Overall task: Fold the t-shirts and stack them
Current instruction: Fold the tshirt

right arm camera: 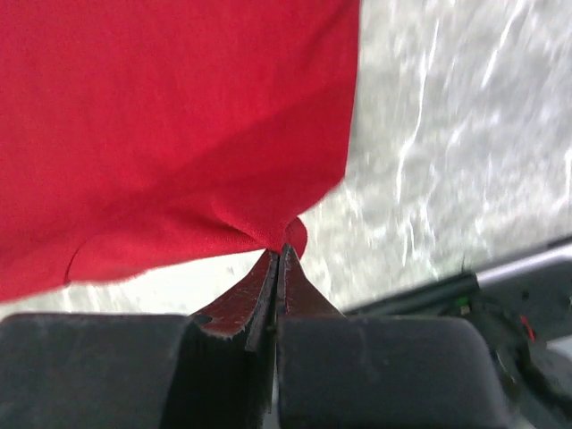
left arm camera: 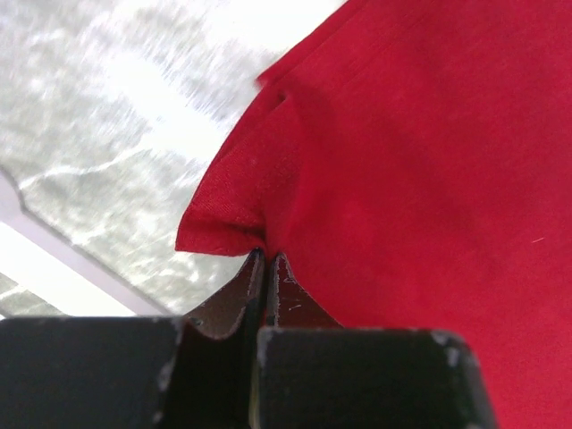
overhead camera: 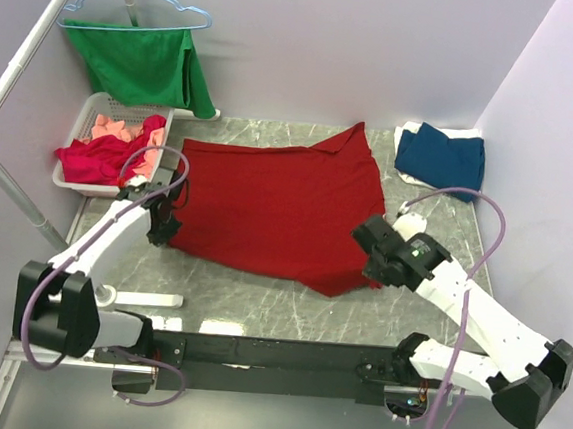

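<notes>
From above, the red shirt (overhead camera: 277, 209) is seen spread on the table (overhead camera: 258, 307), gripped at its left edge by the left gripper (overhead camera: 162, 226) and at its right by the right gripper (overhead camera: 372, 247). At the left wrist, a corner is pinched between closed fingers (left arm camera: 234, 299); at the right wrist, likewise.
</notes>
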Available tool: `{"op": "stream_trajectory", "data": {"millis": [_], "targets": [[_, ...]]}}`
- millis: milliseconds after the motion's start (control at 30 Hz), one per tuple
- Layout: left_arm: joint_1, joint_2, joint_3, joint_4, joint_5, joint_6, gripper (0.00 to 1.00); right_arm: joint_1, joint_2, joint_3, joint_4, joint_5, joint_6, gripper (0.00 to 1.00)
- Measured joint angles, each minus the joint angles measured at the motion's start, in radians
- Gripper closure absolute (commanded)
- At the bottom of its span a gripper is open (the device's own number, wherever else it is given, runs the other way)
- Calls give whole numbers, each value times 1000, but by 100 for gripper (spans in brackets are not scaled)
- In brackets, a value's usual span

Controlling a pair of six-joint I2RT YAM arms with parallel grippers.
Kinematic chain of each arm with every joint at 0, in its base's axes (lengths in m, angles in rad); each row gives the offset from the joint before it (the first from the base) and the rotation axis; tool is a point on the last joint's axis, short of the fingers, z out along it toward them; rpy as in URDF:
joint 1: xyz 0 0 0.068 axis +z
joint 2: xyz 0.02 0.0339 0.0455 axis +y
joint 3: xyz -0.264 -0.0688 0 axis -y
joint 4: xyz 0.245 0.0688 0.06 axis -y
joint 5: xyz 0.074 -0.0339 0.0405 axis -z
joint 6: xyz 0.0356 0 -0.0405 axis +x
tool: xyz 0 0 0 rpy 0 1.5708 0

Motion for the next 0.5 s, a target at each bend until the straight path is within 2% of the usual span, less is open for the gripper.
{"op": "stream_trajectory", "data": {"millis": [267, 500], "targets": [[0, 141, 153, 35, -37, 9, 99, -190, 70, 59, 169, 20, -176, 100], [1, 307, 255, 80, -48, 29, 99, -315, 208, 78, 315, -7, -298, 100]]}}
